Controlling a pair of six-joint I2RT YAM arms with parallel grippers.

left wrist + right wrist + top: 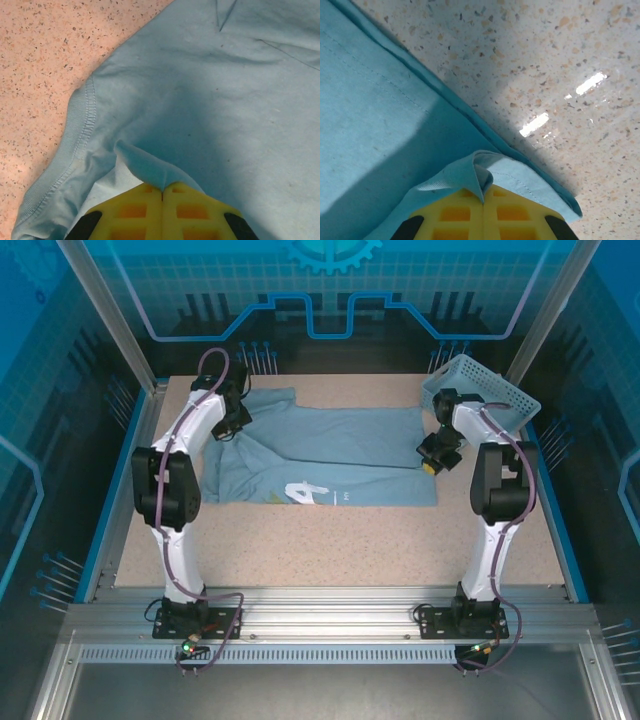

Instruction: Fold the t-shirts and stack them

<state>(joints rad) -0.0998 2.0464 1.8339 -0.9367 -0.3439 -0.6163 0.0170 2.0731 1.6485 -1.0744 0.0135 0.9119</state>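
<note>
L gripper (161, 189): yellow jaws pressed together, pinching a raised fold of the t-shirt (330, 455) just inside a ribbed edge band, at the cloth's far-left part. R gripper (483, 192): jaws likewise closed on a pinch of stitched hem at the garment's right edge. Cloth lies spread across the table (350, 550), partly folded, white print (305, 493) up, nr front edge. Blue basket (480, 390) in far-right corner, just beyond R gripper.
</note>
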